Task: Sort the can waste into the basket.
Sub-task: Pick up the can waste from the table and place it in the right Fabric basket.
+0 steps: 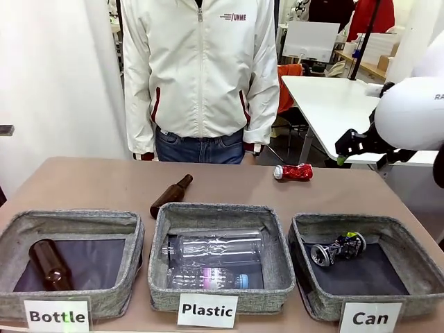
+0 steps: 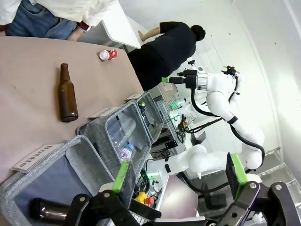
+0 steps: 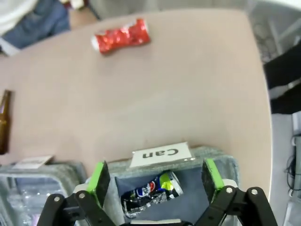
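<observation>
Basket (image 1: 316, 295) with card (image 1: 370, 318) "Can" holds dark can (image 1: 338, 248); red can (image 1: 293, 172) on bench (image 1: 104, 184); left end effector (image 2: 178, 172) and right end effector (image 3: 154, 172) wide, empty.

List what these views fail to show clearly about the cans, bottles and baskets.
- Dark can: front view, label print too small to read.
- Brown bottle in the Bottle basket: front view, the basket's front wall hides one end.
- Can basket: right wrist view, near side cut off by the bottom edge.
</observation>
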Controlling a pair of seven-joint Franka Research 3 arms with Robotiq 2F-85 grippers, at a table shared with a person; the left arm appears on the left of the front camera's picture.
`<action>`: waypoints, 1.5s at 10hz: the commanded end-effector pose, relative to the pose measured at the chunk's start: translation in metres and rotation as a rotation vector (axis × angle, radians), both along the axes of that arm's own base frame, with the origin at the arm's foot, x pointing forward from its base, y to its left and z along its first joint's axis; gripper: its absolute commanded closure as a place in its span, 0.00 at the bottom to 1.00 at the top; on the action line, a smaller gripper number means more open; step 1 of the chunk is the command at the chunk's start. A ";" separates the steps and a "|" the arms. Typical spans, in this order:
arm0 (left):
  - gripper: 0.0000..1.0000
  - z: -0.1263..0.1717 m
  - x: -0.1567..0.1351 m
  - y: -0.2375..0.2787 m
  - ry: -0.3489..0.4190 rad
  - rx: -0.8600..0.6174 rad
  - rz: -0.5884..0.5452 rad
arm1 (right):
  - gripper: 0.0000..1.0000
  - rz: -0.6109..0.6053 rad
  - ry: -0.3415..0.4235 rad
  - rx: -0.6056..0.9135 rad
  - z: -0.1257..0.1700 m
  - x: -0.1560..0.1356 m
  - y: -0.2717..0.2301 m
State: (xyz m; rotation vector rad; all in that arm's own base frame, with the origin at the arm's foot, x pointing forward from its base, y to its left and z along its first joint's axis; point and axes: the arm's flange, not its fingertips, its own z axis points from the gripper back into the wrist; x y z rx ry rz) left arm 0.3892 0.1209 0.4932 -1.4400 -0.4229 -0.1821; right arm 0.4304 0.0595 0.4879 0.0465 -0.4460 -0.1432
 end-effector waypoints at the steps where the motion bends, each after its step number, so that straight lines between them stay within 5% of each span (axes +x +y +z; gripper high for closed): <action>1: 0.00 0.002 -0.003 0.000 0.005 0.001 -0.012 | 0.00 -0.001 -0.010 -0.031 -0.006 0.002 0.016; 4: 0.00 0.002 -0.003 0.000 0.005 0.001 -0.012 | 0.00 0.011 0.010 -0.056 -0.003 0.011 0.014; 7: 0.00 0.002 -0.003 0.000 0.005 0.001 -0.012 | 0.00 0.108 0.105 -0.071 -0.007 0.108 0.025; 11: 0.00 0.002 -0.003 0.000 0.005 0.001 -0.012 | 0.00 0.209 0.163 -0.184 -0.063 0.205 0.061; 13: 0.00 0.002 -0.003 0.000 0.005 0.001 -0.012 | 0.00 0.252 0.209 -0.148 -0.079 0.226 0.059; 15: 0.00 0.002 -0.003 0.000 0.005 0.001 -0.012 | 0.00 0.131 0.224 -0.110 -0.074 0.220 0.050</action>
